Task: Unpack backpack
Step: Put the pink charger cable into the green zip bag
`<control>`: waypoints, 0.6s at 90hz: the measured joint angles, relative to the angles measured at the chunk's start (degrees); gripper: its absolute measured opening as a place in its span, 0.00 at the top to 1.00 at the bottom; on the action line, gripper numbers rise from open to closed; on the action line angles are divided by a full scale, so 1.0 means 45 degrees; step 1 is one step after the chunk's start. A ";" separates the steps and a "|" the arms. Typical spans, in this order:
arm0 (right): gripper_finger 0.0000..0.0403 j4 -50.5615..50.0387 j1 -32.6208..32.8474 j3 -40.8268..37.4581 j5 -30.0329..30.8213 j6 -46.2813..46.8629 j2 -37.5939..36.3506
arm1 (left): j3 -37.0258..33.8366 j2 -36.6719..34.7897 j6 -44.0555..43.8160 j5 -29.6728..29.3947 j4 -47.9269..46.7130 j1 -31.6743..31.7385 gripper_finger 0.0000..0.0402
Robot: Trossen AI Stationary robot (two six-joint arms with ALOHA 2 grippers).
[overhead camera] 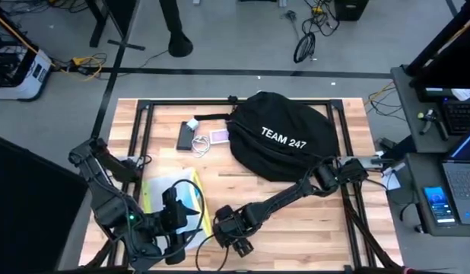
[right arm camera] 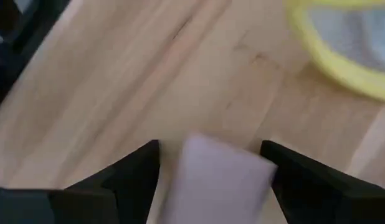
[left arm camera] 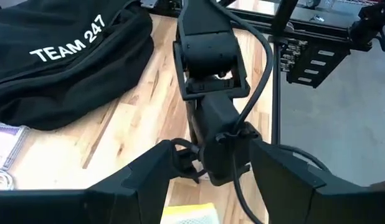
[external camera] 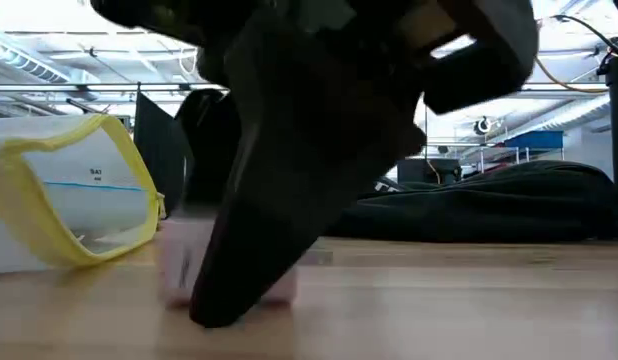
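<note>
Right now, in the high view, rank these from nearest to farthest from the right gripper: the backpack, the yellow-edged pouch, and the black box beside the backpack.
1. Yellow-edged pouch: just left of the right gripper, at the table's near edge.
2. Backpack: farther up the table, toward the right.
3. Black box: up the table, left of the backpack, farthest, though not by much.

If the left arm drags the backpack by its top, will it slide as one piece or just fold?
Probably fold first: the backpack lies slumped and flat on the table, so the fabric looks floppy. Its low, sagging outline in the low view suggests little left inside, so likely light. The cloth may grip the wood rather than slide.
</note>
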 joint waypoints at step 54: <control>0.59 -0.2055 -0.0476 0.0846 0.0346 -0.0530 -0.0040 | 0.0000 0.0000 0.0087 0.0000 -0.0015 0.0000 0.50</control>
